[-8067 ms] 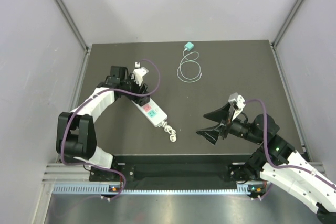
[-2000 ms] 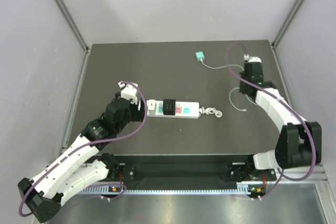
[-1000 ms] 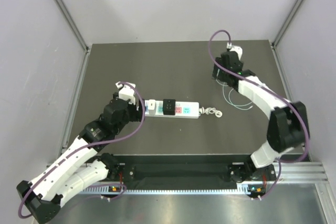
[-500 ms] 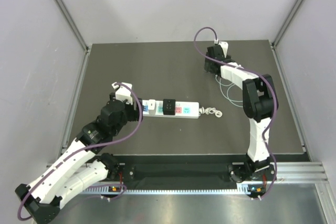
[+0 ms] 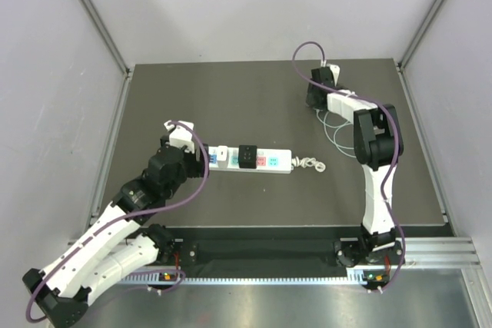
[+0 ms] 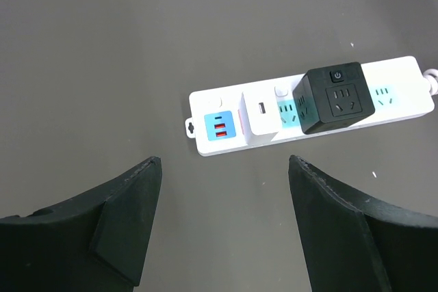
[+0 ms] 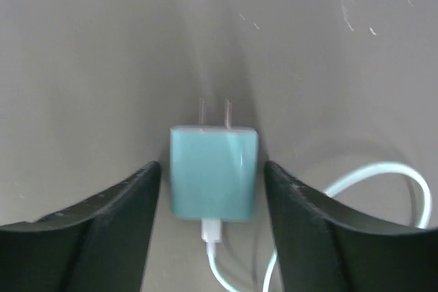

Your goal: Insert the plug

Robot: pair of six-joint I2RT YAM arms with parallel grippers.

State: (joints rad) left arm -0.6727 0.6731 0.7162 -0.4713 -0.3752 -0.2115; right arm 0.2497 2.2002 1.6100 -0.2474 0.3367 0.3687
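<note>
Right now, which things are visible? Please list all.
Strip: 1, white, mid table.
Cube: 1, black, on strip.
USB adapter: 1, white, on strip, left of cube.
Cord: 1, white, coiled at strip's right end.
Plug: 1, teal, far side, right, flat on table.
Cable: 1, pale, looped from plug.
Table: 1, dark grey.
Left gripper: 1, black, open, before strip's left end.
Right gripper: 1, black, open, astride plug.

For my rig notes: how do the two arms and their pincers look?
The left arm and right arm have white links, black joints and a looping purple cable. The left pincer and right pincer are matte black, with broad tapering fingers.
</note>
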